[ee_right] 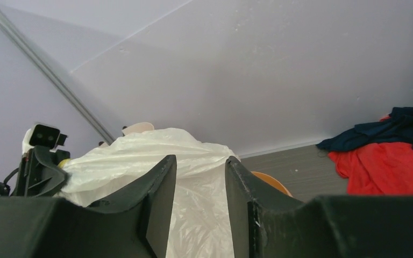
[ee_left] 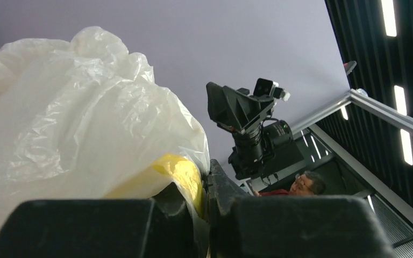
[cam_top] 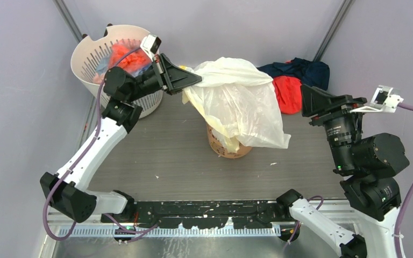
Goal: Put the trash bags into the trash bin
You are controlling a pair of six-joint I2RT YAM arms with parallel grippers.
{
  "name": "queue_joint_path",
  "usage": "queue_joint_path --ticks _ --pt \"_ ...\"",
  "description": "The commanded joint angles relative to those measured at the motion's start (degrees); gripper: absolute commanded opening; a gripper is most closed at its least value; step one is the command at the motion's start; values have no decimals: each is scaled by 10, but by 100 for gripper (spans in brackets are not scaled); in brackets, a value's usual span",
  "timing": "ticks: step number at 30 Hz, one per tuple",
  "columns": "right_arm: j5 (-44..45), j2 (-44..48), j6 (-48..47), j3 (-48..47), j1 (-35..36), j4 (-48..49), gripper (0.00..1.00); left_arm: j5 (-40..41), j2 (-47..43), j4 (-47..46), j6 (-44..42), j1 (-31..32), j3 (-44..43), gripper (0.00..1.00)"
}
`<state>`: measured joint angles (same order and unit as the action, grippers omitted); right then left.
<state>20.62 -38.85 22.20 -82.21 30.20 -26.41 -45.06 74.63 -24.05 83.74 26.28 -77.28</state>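
Trash bag (cam_top: 236, 102), the large thin translucent pale-yellow wrinkly plastic film one, sits at centre of the top view. It's held up above the round tapered orange plastic bucket (cam_top: 223, 149) and hides the rim. Only the bucket's lower wall shows below the film, and you can't tell if any film is inside.

Your left gripper (cam_top: 196, 80), just upper left of centre, is clamped on the bag's upper-left edge. The left wrist view shows film and a yellow fold pinched between its fingers.

Your right gripper (cam_top: 307, 102), at the right of the frame, has its fingers parted with nothing between them. It's well apart from the bag and points toward it.

White slotted plastic basket (cam_top: 88, 62) stands upper left with red plastic bundles (cam_top: 128, 56) inside. Red and navy cloth heap (cam_top: 296, 80) lies upper right on the grey table (cam_top: 161, 156).
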Motion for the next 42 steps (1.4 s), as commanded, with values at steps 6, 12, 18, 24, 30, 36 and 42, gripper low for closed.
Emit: queue_joint_path --ticks 6,12,18,24,30,36,42 --pt "61 -84 -16 -18 -2 -128 43 -94 -35 -79 4 -12 88 7" --pt "88 -115 -17 -29 -1 -145 43 -97 -132 126 -127 -12 128 6" --pt "101 -111 -12 -33 -2 -148 48 -25 -196 354 -255 -12 150 5" --pt "70 -115 -10 -41 -3 -163 49 35 -210 420 -320 -12 196 4" --pt "-49 -150 -9 -35 -3 -187 43 59 -191 384 -332 -12 240 3" --pt "-285 -164 -34 -6 -3 -177 38 74 -161 364 -347 -12 248 3" --pt "-372 -162 -66 2 -3 -203 34 79 -135 364 -370 -12 238 3"
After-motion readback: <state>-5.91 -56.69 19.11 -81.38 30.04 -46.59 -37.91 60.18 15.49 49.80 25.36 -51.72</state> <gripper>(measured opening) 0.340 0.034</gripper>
